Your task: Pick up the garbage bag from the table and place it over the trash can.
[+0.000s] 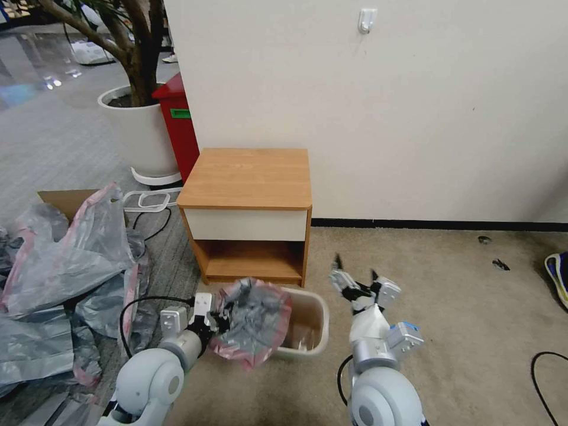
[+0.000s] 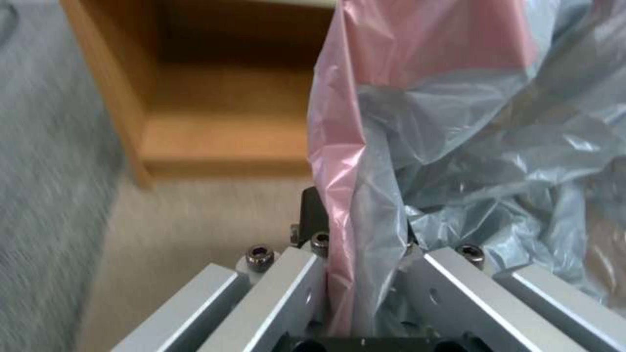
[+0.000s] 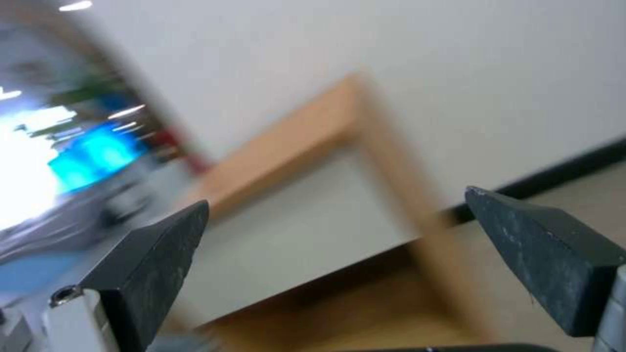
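Note:
My left gripper is shut on the garbage bag, a crinkly grey bag with a pink rim band. It holds the bag over the left part of the cream-white trash can, which stands on the carpet before the table. In the left wrist view the bag is pinched between the fingers, its pink band running down into the jaws. My right gripper stands open in the air to the right of the trash can, fingertips wide apart with nothing between them. The table's top is bare.
A heap of grey-pink bags lies on the floor at the left. Behind the table stand a tall red bin and a white plant pot. A black cable lies on the carpet at the right, near a shoe.

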Robot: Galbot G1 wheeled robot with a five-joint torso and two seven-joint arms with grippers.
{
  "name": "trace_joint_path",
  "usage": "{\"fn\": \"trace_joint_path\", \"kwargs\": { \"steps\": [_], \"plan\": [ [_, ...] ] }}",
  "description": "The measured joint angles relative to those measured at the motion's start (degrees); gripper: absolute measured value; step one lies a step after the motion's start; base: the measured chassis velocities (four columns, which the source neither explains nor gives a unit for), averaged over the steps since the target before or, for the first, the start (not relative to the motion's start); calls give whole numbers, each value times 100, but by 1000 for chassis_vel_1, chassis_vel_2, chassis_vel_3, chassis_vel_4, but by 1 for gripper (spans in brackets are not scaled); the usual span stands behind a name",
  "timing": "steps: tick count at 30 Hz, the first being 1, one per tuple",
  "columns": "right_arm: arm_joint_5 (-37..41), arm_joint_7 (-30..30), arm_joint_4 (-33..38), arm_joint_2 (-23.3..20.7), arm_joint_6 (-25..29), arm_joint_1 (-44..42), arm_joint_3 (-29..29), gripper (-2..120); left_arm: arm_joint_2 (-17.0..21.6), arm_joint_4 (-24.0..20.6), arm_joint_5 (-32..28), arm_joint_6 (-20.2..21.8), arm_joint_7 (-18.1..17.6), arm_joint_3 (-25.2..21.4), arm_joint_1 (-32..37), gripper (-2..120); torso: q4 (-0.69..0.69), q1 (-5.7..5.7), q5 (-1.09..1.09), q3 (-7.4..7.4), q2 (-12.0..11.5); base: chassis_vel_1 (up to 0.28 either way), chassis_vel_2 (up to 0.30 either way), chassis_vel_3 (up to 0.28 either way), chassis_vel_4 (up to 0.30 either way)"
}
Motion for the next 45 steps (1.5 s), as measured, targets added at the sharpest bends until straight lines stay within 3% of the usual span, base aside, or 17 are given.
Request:
{"fn": "trace_joint_path", "kwargs": {
  "steps": [3,6,7,11,15,24,39,45],
  "plan": [
    [159,-338,186,-154,-256,-14,-166,100,12,-13,81,-248,4,-19,36,0,0,0,-1,0,0,0,0,0,0],
    [644,-619,418,-482,-1069,44,-455,100,30,-62,179,-554,18,-38,122,0,0,0,-2,0,0,0,0,0,0],
    [644,-619,418,-482,-1069,44,-455,100,30,-62,179,-554,18,-38,122,0,0,0,-2,0,0,0,0,0,0],
    [1244,-63,307,-644,-2113,523,-744,100,15,-142,276,-725,49,-41,210,0,0,0,-1,0,0,0,0,0,0],
    [1511,406,80,-590,-2495,938,-797,100,1,-217,304,-768,73,-47,302,0,0,0,0,0,0,0,0,0,0],
    [1747,933,-380,-595,-2899,1515,-775,100,-2,-311,304,-786,157,-108,385,0,0,0,-1,0,0,0,0,0,0],
    [1774,926,-713,-581,-2970,1572,-801,99,-35,-316,284,-811,164,-112,372,0,0,0,-1,0,1,0,0,0,0],
    [1765,812,-758,-563,-2937,1569,-800,77,-29,-315,274,-817,167,-113,368,0,0,0,-1,1,1,0,0,0,0]
  ]
}}
